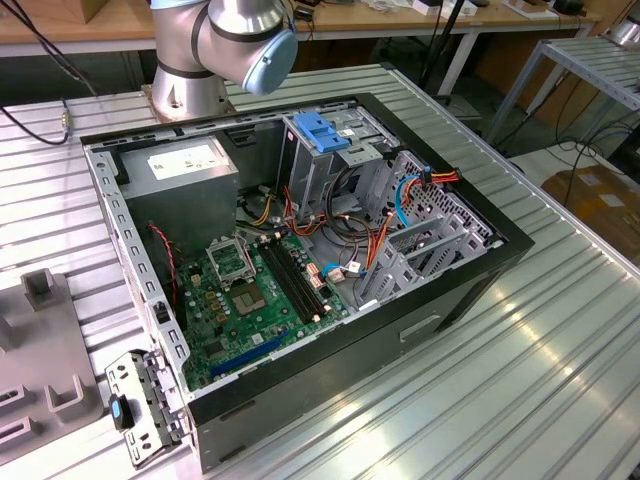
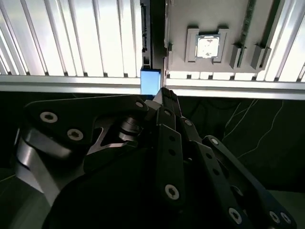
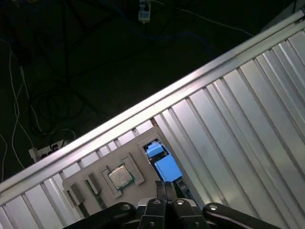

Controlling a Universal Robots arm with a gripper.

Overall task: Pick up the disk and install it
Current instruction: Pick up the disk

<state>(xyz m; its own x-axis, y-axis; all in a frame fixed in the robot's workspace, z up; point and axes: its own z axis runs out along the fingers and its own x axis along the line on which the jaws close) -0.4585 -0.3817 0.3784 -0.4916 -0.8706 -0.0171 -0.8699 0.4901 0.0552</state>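
in the second wrist view the jaws stand narrow, tips together; contact with the disk [image 2: 151, 78] or a gap cannot be told.

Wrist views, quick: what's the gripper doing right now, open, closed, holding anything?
Gripper: shut, holding nothing; contact with the disk or a gap cannot be told.

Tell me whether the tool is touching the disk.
Cannot tell. In the second wrist view the tool and the disk are both in sight, but neither contact nor a gap shows plainly.
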